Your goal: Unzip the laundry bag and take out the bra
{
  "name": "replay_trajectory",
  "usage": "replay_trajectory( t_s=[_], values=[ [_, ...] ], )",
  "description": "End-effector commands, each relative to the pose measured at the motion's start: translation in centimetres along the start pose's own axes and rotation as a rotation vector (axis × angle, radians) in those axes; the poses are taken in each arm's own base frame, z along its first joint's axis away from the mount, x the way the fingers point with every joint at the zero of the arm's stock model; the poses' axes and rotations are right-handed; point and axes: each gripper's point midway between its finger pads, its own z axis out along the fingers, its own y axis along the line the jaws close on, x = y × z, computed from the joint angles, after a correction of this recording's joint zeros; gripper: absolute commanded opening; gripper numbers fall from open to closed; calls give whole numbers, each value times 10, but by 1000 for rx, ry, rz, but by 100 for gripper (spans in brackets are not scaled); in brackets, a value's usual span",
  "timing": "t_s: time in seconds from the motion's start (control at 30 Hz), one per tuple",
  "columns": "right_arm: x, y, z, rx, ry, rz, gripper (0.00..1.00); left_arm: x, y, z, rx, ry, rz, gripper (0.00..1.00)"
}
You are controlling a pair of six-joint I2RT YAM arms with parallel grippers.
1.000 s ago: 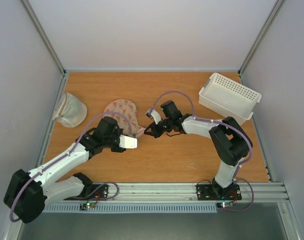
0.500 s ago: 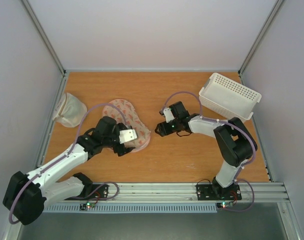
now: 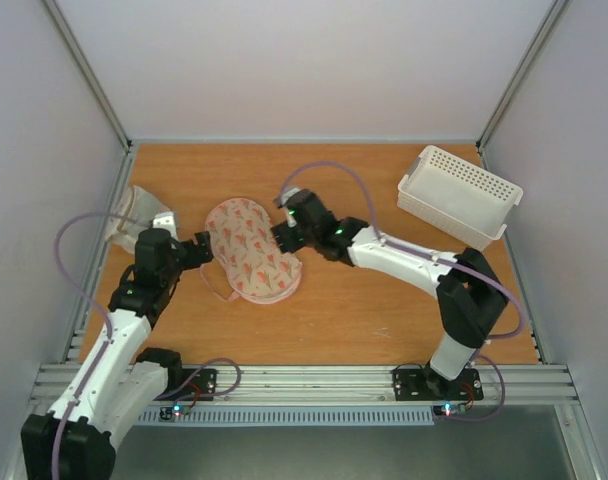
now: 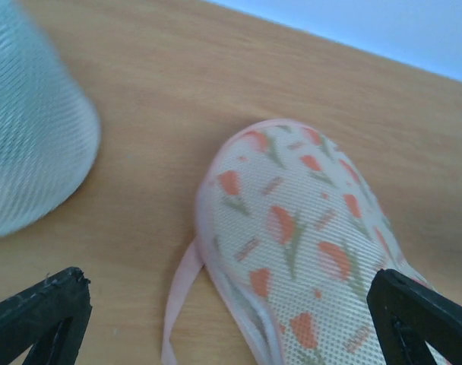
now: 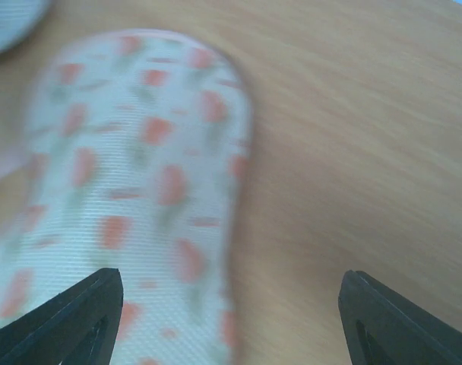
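The laundry bag (image 3: 252, 251), a cream pouch with pink-red prints, lies flat on the wooden table and looks closed. Its pink loop (image 4: 178, 293) trails off the near-left edge. My left gripper (image 3: 198, 247) is open at the bag's left end, its fingers wide apart in the air and touching nothing. My right gripper (image 3: 282, 234) is open over the bag's upper right edge (image 5: 140, 182), straddling the edge with nothing held. The bra is hidden.
An off-white mesh sack (image 3: 136, 217) lies at the far left, close to my left arm, and shows in the left wrist view (image 4: 26, 144). A white perforated basket (image 3: 459, 192) stands at the back right. Metal rails border the table.
Both grippers have gone from shut to open and let go of the bag, which now lies flat. The left arm swung back left; the right rose and moved toward the back.
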Motion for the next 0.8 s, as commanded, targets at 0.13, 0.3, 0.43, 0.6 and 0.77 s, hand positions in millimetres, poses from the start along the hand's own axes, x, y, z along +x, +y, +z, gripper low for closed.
replay_trajectory(
  t_s=[0.13, 0.3, 0.43, 0.6, 0.77],
  values=[
    [6, 148, 12, -236, -30, -289, 78, 33, 71, -10, -196, -90, -436, 98],
    [35, 192, 24, -294, 47, -400, 70, 33, 88, -16, -220, -171, -493, 98],
    [55, 211, 35, -331, 103, -421, 70, 26, 88, -19, -207, -206, -483, 98],
    [67, 209, 55, -283, 157, -413, 66, 30, 87, -19, -195, -206, -504, 99],
    [70, 205, 61, -255, 165, -426, 56, 29, 85, -18, -175, -209, -513, 99]
  ],
)
